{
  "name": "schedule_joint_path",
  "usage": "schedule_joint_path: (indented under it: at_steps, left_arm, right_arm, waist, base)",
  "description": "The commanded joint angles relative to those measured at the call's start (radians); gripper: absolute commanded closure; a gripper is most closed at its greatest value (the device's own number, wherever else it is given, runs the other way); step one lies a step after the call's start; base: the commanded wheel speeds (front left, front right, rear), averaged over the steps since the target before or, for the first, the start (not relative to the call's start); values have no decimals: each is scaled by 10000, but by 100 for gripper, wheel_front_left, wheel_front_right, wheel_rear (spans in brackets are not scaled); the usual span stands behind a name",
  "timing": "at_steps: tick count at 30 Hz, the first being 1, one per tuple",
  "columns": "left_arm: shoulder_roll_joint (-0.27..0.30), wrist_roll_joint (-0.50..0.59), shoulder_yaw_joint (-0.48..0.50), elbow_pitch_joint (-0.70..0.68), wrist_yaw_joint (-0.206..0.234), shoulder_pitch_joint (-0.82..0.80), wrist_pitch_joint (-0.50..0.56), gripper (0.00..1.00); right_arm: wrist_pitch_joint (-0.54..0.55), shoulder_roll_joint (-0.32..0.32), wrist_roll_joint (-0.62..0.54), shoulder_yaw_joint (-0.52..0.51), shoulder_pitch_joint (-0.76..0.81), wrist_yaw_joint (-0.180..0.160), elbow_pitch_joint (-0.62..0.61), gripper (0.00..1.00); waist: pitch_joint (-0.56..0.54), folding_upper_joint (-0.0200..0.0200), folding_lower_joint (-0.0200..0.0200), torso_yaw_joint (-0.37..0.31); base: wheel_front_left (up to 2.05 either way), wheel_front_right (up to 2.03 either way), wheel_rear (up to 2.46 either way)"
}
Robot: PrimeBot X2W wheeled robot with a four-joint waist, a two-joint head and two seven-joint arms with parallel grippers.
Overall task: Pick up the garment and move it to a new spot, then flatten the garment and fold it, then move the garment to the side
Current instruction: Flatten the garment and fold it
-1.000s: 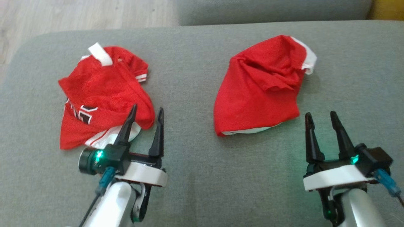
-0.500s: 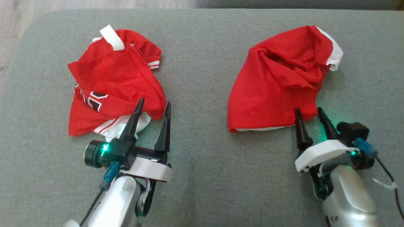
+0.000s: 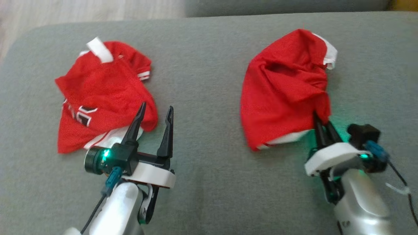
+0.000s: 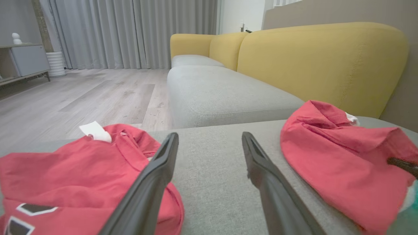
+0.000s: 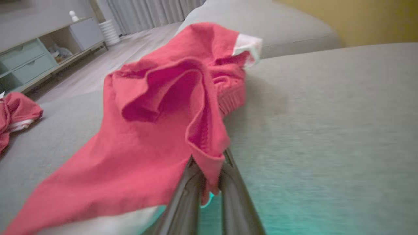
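A crumpled red garment (image 3: 281,88) with white trim lies on the right half of the grey sofa cushion (image 3: 202,65). My right gripper (image 3: 321,125) is shut on its near right corner. In the right wrist view the red cloth (image 5: 147,137) is pinched between the two dark fingers (image 5: 183,202), and a fold drapes over their tips. My left gripper (image 3: 156,106) is open and holds nothing. It stands at the near right edge of a second red garment (image 3: 101,94) with black and white lettering, its left finger over the cloth.
The cushion's rounded left end (image 3: 19,42) drops to a pale wood floor (image 4: 81,94). A further grey seat (image 4: 215,91) and a yellow backrest (image 4: 320,62) lie beyond. Bare cushion separates the two garments (image 3: 199,107). A low cabinet (image 5: 39,55) stands far off.
My right gripper has moved forward onto the right garment's near corner and shut on it, bunching the cloth there. The left gripper stays open in place. The camera has shifted.
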Motion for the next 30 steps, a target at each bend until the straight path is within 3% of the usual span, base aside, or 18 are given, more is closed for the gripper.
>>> schedule_joint_path:
  at_steps: [1,7,14,23,24,25,30]
  left_arm:
    - [118,76,382,-251,55,-138,-95,0]
    - [7,64,286,-188,42,50,-95,0]
    - [-79,41,231,-118,31,115,-95,0]
    - [-162,18,250,-123,-27,253,-95,0]
    - [-166,25,246,-109,-36,280,-95,0]
    - [-170,29,246,-95,-43,302,-95,0]
    - [-163,24,318,-56,-49,390,-95,0]
  right_arm:
    - [-133,-24,-118,-56,175,-7,-474,100]
    - [-125,-24,-641,-1440,839,-7,-1588,100]
    - [134,-24,-1029,-1394,997,-7,-2465,100]
    - [387,-24,-2359,-1789,1078,-7,-3326,100]
    - [423,-24,-2556,-1837,1097,-7,-3341,72]
    - [433,-24,-2660,-1879,1125,-7,-3344,0]
    - [297,-24,-2315,-1097,1464,-7,-3403,0]
  waist:
    - [-225,0,0,-343]
    - [-583,0,0,-998]
    - [-719,0,0,-1111]
    - [-803,0,0,-797]
    - [-813,0,0,-754]
    - [-824,0,0,-715]
    - [-869,0,0,-654]
  base:
    - [0,0,0]
    - [0,0,0]
    - [0,0,0]
    - [0,0,0]
    - [0,0,0]
    - [0,0,0]
    - [0,0,0]
